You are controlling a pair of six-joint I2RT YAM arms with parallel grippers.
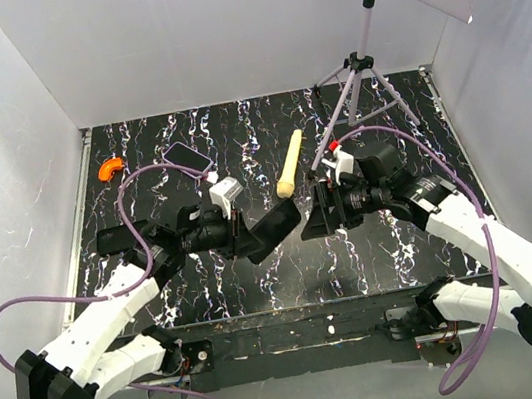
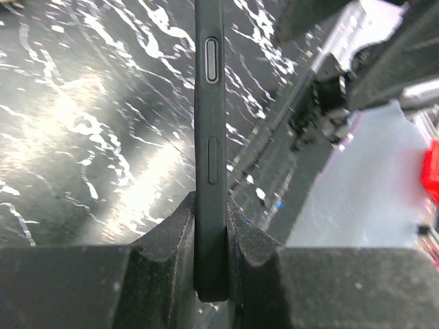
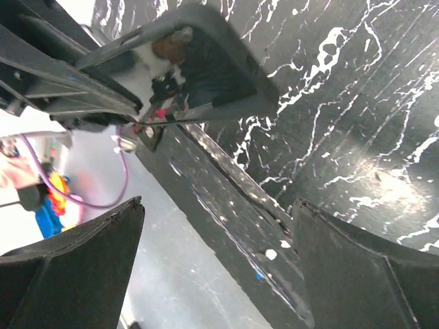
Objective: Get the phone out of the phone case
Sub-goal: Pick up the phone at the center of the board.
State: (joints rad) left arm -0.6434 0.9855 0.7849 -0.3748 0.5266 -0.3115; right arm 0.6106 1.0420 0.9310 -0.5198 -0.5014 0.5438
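The phone is still in the black case; another phone (image 1: 186, 156), with a black screen and lavender rim, lies flat on the marbled table at the back left, apart from both arms. My left gripper (image 1: 250, 240) is shut on one end of the black phone case (image 1: 280, 223) and holds it above the table's middle. In the left wrist view the case (image 2: 209, 103) stands edge-on, clamped between the pads (image 2: 211, 233). My right gripper (image 1: 308, 218) is open, just right of the case's free end. In the right wrist view the case's rounded corner (image 3: 226, 103) is beyond the spread fingers (image 3: 216, 233).
A cream-yellow stick (image 1: 289, 163) lies behind the grippers. A grey tripod (image 1: 358, 74) stands at the back right. A small orange piece (image 1: 110, 167) lies at the back left. White walls close in three sides of the table.
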